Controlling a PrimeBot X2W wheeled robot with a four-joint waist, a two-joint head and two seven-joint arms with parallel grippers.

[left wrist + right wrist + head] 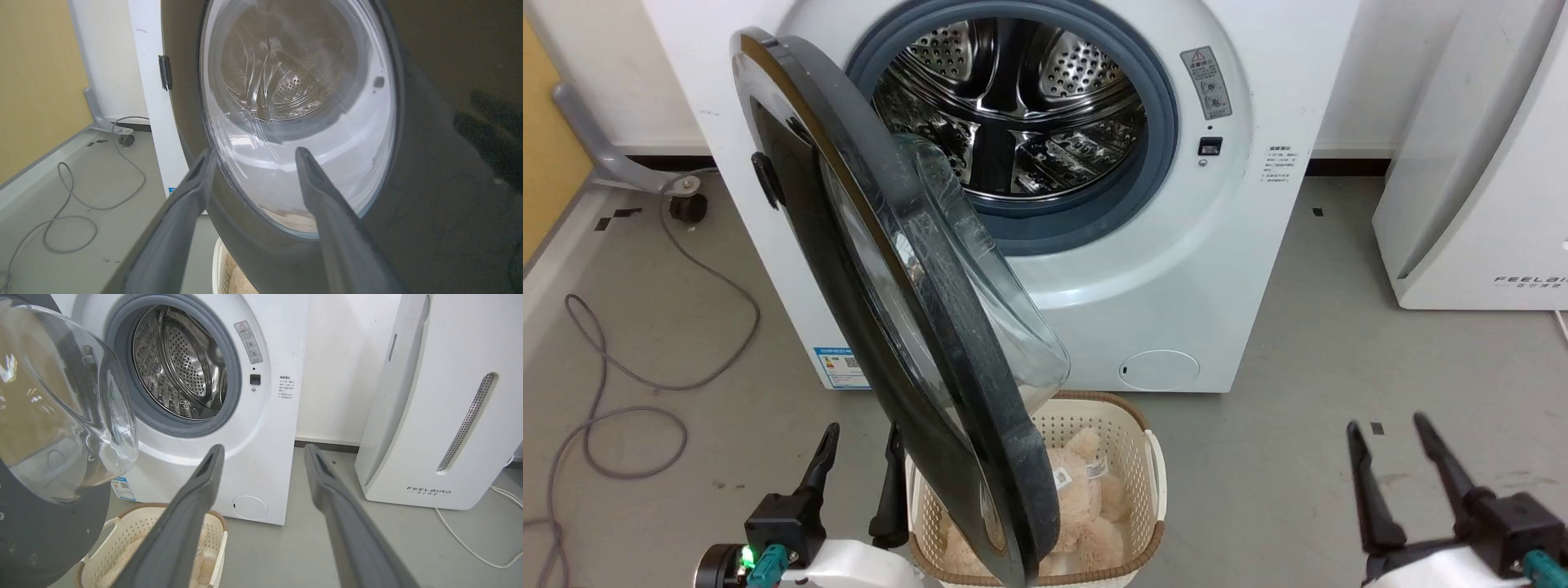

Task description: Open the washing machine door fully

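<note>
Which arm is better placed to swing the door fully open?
Likely the left: the left gripper, open, sits close beside the outer face of the washing machine door, while the right gripper, also open, hangs well off to its other side.

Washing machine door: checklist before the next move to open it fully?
1. Unlatched: ok. The door is swung out, roughly edge-on in the head view, and not yet fully open.
2. Left gripper: open, at the door's outer face. Cannot tell whether it touches the door.
3. Gripper on the inner side to push: not ok. The right gripper is open and well apart from the door.
4. Basket: sits under the door's lower edge. Cannot tell the clearance.
5. Swing side: likely ok. A cable lies flat, left of the door.
</note>
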